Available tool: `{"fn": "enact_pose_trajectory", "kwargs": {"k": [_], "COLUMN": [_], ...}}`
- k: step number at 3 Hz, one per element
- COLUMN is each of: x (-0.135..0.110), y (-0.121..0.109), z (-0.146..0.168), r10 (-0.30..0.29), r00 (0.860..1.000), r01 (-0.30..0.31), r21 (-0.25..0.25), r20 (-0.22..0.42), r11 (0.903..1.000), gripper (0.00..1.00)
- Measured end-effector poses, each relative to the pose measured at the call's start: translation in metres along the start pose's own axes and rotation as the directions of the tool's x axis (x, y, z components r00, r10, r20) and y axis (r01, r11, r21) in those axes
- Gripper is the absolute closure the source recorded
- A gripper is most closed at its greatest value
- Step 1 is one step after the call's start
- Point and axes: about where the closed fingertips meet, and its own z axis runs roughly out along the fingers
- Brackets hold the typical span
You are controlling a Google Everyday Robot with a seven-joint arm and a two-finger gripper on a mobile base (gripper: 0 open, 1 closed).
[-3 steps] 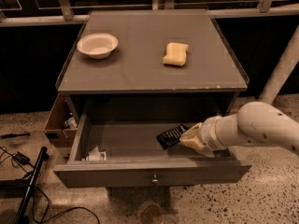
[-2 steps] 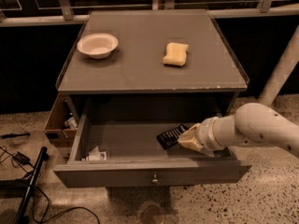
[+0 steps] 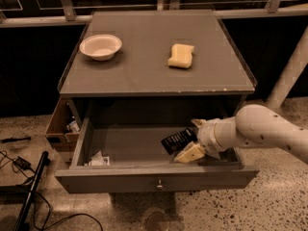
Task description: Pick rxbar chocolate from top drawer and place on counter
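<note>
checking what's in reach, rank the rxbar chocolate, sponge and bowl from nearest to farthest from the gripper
The gripper is inside the top drawer, on its right side.
1. rxbar chocolate, right at it in the drawer.
2. sponge, on the counter, right of middle.
3. bowl, counter's far left.

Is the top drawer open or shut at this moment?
Open: the top drawer is pulled out, its inside floor visible, and the gripper reaches inside, at the rxbar chocolate.
</note>
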Motion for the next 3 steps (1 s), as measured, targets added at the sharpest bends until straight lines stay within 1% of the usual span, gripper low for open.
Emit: {"fn": "enact_pose_trajectory", "kwargs": {"k": [2, 3], "x": [0.002, 0.005], "y": [-0.004, -0.005], "z": [0.019, 0.025], "r10": [-0.007, -0.002], "r00": [1.0, 1.0], "r01": [0.007, 0.002], "r21": [0.014, 0.021], "r20": [-0.006, -0.012], "r11": [0.9999, 0.9998], "gripper": [0.14, 0.14]}}
